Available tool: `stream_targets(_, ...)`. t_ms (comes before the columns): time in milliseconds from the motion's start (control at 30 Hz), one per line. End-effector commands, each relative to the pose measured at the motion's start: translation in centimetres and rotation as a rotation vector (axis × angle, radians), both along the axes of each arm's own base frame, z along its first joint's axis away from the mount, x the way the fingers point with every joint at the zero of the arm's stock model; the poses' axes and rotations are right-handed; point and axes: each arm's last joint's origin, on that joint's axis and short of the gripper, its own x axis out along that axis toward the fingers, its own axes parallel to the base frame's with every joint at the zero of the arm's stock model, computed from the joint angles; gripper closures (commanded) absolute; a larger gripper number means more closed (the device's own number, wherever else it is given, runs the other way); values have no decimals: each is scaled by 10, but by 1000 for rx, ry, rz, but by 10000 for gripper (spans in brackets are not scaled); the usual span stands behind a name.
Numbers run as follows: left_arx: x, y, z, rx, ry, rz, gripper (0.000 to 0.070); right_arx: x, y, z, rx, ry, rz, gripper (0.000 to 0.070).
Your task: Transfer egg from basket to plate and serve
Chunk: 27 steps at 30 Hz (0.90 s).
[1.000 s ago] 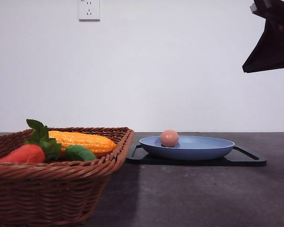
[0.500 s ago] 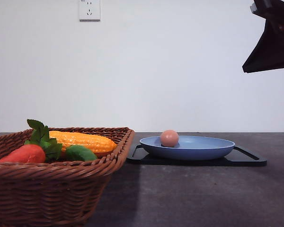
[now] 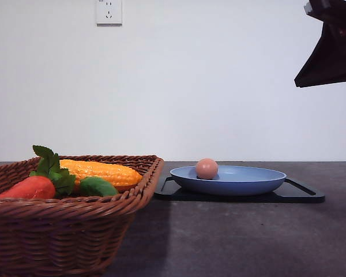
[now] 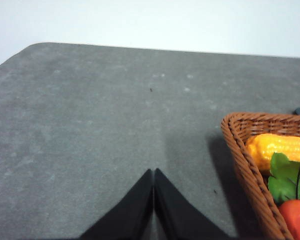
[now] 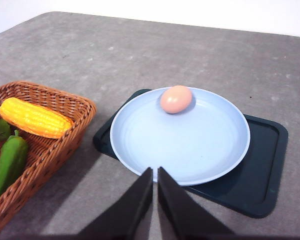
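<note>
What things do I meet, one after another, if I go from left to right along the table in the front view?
Red tomato-like vegetable → corn cob, both in the basket → egg → middle of the plate → right handle of the black tray.

Basket (image 3: pixel 75 231) woven brown wicker w/ rough braided rim; egg (image 5: pixel 176 99) smooth matte pinkish-tan; plate (image 5: pixel 140 140) smooth matte blue, prob. plastic; tray (image 5: pixel 262 175) black, slight sheen; table (image 4: pixel 90 125) gray, matte, faintly speckled; corn (image 5: pixel 35 118) bumpy, glossy plastic.
</note>
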Motion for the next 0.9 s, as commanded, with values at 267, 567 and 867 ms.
stream_targets(267, 1, 0, -10, -24, 31, 6, 700, 0, 1, 2, 15, -6, 2, 700)
stream_targets(567, 1, 0, -10, -24, 31, 6, 700, 0, 1, 2, 15, -6, 2, 700)
stream_targets(867, 1, 0, -10, -24, 31, 6, 700, 0, 1, 3, 15, -9, 0, 700)
